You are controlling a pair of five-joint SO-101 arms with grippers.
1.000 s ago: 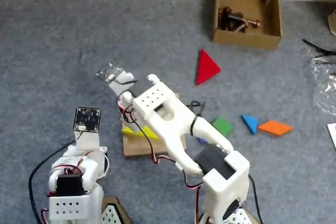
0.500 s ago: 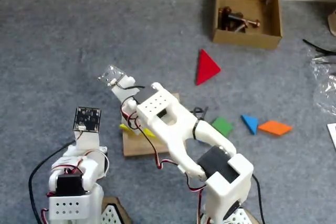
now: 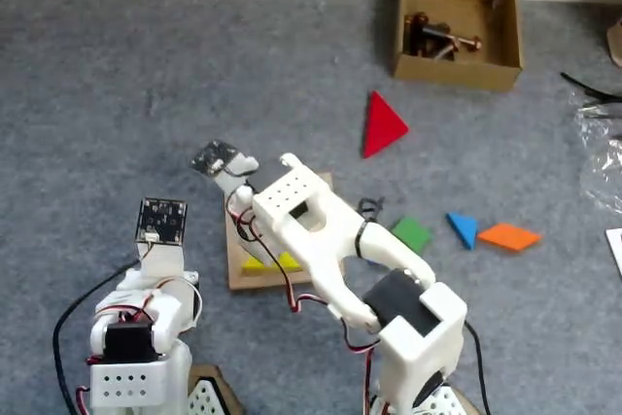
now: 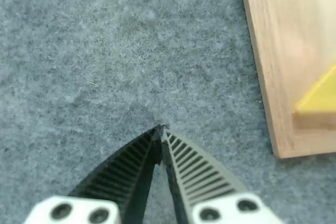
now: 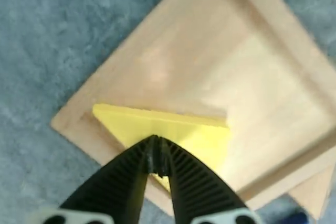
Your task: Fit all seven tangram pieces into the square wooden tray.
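The square wooden tray [image 5: 262,72] lies under my right arm [image 3: 321,230], and its near left corner [image 3: 243,277] shows in the high view. A yellow triangle [image 5: 178,129] lies in the tray against one corner, also seen from above as the yellow triangle [image 3: 274,261]. My right gripper [image 5: 156,142] is shut, its tips right above the yellow piece's edge. My left gripper [image 4: 160,130] is shut over bare carpet, a little off the tray's corner [image 4: 278,93]. On the carpet to the right lie a red triangle [image 3: 384,125], a green piece [image 3: 412,234], a blue triangle [image 3: 463,228] and an orange piece [image 3: 508,236].
A cardboard box [image 3: 457,65] with small objects stands at the back right. A clear plastic bag [image 3: 603,167] and a cable lie at the right edge. A small dark piece [image 3: 374,260] peeks out beside the right arm. Grey carpet spreads to the left and back.
My right wrist has swung down and nearer over the tray. The yellow triangle has shifted toward the tray's near edge. The left arm has not moved.
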